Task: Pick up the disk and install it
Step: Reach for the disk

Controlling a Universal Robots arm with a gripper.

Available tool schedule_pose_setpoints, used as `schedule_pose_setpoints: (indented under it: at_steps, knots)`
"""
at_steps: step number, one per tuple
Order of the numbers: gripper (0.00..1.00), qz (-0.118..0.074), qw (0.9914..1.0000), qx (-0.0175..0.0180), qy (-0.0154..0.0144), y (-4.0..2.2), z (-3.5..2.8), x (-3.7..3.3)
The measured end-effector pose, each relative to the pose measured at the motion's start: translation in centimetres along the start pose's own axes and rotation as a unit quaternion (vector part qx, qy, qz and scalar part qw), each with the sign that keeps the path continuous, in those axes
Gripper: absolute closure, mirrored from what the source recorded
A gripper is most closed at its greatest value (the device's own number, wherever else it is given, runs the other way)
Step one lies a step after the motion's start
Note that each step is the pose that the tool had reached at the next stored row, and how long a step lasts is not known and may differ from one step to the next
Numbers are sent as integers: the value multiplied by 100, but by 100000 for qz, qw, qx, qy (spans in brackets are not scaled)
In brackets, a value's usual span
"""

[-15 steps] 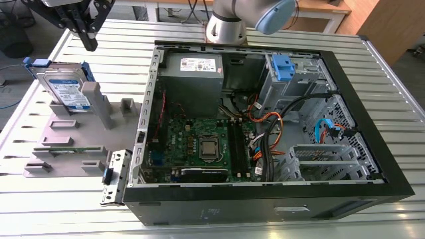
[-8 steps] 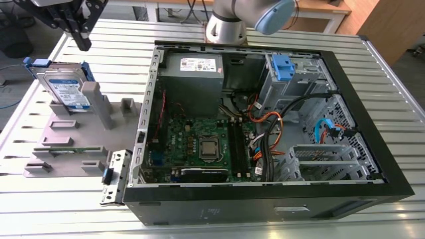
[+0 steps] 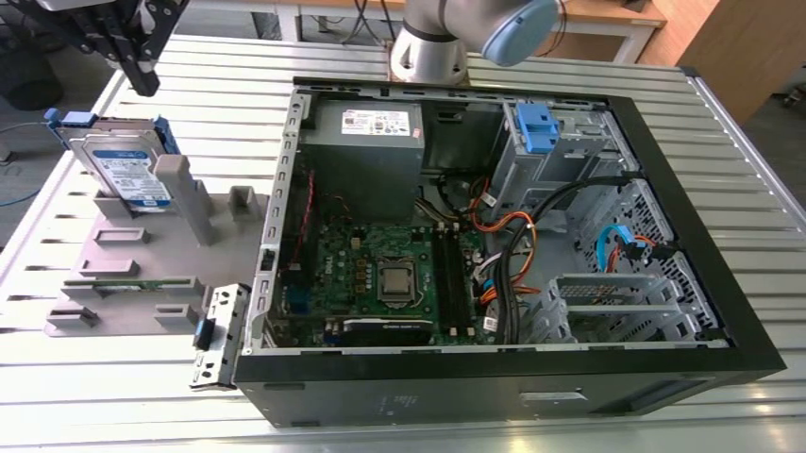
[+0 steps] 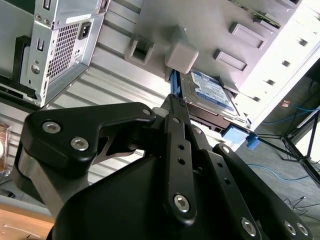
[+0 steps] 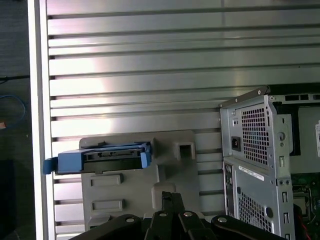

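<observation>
The disk [image 3: 126, 170] stands on edge in a slot of the grey fixture [image 3: 139, 260], on the exterior view's left. It is silver with a white-and-blue label and blue side rails. My gripper [image 3: 145, 83] hangs above and a little behind the disk, apart from it, its fingers together with nothing between them. In the second wrist view the disk [image 4: 210, 92] lies just beyond my gripper [image 4: 170, 102]. In the first wrist view the disk [image 5: 102, 160] shows edge-on, off to one side of my gripper [image 5: 169, 197].
An open black computer case [image 3: 504, 363] lies to the exterior view's right of the fixture. It holds a grey power supply [image 3: 365, 142], a motherboard [image 3: 391, 274], cables and a drive cage with a blue clip [image 3: 535, 127]. All rest on a slatted metal table [image 3: 214, 66].
</observation>
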State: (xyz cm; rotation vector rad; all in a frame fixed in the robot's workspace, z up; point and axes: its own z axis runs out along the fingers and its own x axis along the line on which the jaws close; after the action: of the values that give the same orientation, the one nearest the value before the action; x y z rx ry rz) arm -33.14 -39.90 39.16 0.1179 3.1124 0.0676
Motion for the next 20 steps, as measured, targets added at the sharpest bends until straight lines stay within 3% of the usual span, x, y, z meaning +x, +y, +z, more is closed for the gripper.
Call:
schedule_pose_setpoints:
  at_steps: [14, 20]
  knots:
    - [89, 6, 100000, 0, 0, -14, -5, 190]
    - [89, 0, 100000, 2, 1, -17, -6, 231]
